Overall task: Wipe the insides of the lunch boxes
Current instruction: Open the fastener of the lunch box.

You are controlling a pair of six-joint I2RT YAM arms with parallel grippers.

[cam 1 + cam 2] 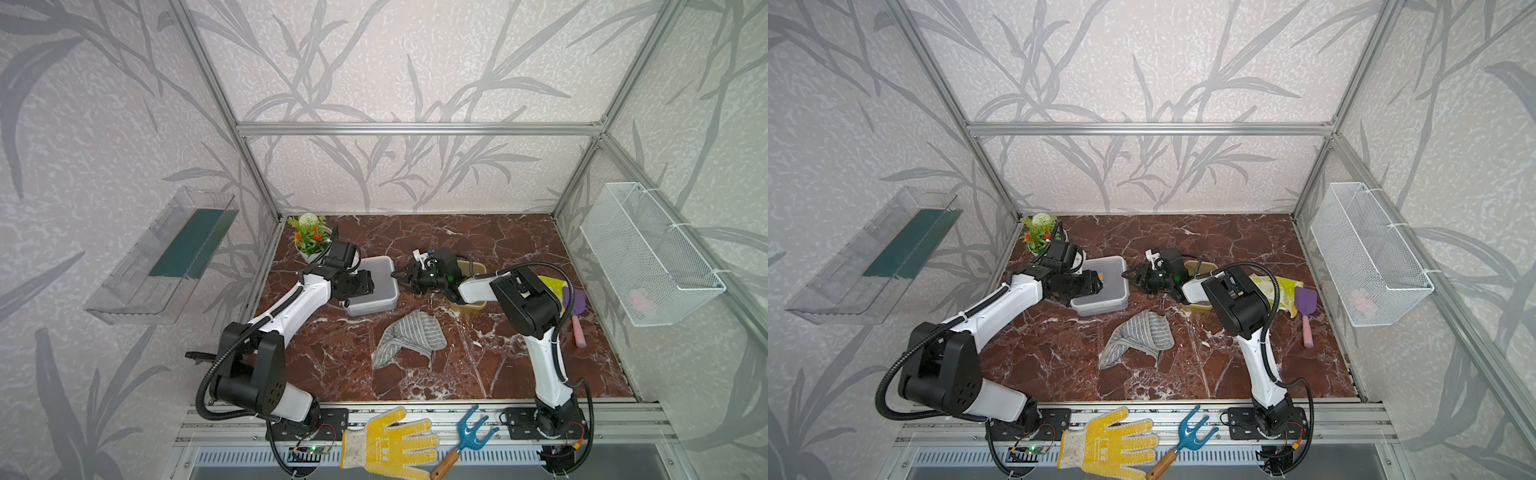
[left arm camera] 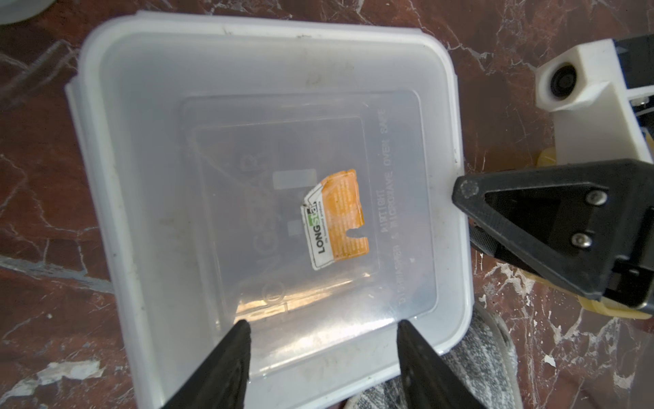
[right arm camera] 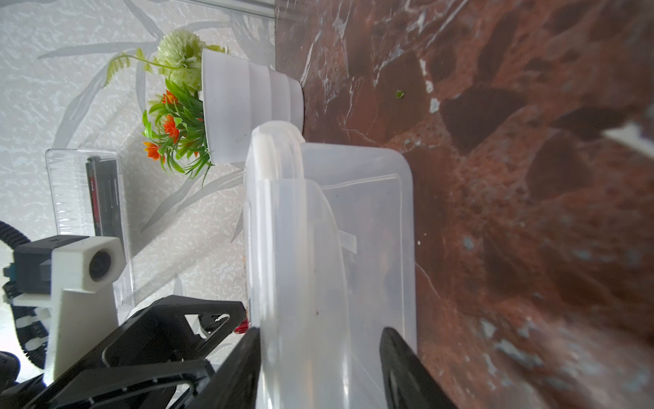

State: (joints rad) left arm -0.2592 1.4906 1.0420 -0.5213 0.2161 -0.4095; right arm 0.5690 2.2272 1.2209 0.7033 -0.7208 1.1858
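One clear greyish lunch box [image 1: 382,274], lidded and marked with a torn orange sticker [image 2: 339,219], is set left of centre on a marbled desk [image 1: 457,365]. The left end effector [image 2: 320,325] is held over it, jaws apart. At its right edge the right end effector [image 1: 398,279] is placed astride the rim; whether it is clamped cannot be told. Further right, an amber lunch box [image 1: 471,306] is partly hidden by that arm [image 1: 473,291].

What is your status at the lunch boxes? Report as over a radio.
Left gripper open above clear box. Right gripper straddles its rim, grip unclear. Lid on; cloth loose on table. Nothing blocking.
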